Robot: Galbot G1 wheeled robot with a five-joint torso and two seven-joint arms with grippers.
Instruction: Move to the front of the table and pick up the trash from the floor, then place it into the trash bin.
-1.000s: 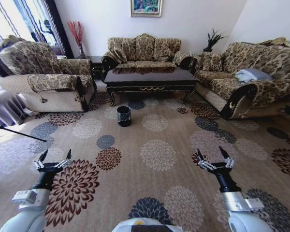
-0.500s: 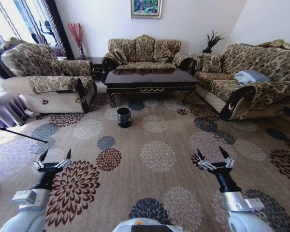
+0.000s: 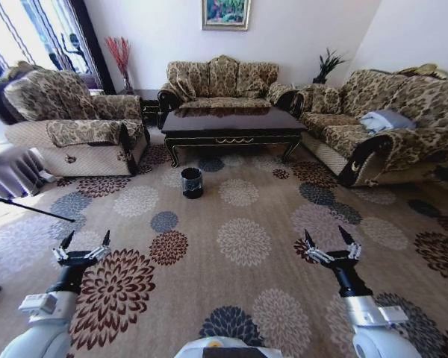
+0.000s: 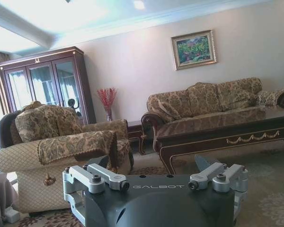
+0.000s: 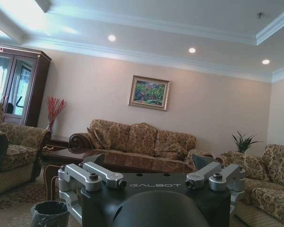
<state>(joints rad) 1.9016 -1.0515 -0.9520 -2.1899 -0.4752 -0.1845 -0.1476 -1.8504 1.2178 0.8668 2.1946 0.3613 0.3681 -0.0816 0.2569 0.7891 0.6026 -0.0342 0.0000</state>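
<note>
The long dark table [image 3: 231,121] stands ahead in front of the back sofa, and also shows in the left wrist view [image 4: 217,130]. The small black trash bin [image 3: 192,182] sits on the flowered floor [image 3: 243,239] just before the table's left end; the right wrist view catches it too [image 5: 49,213]. My left gripper [image 3: 86,240] and right gripper [image 3: 325,237] hover well above the carpet near me, both open and holding nothing.
A patterned armchair [image 3: 67,119] stands at the left, a sofa [image 3: 222,78] behind the table, and another sofa [image 3: 388,127] at the right. A thin black rod [image 3: 26,205] lies along the floor at far left. Open carpet stretches between me and the table.
The whole view has shifted slightly: the table, bin and armchair sit a little lower in the picture, so the camera has tilted up slightly. Both arms hold the same pose.
</note>
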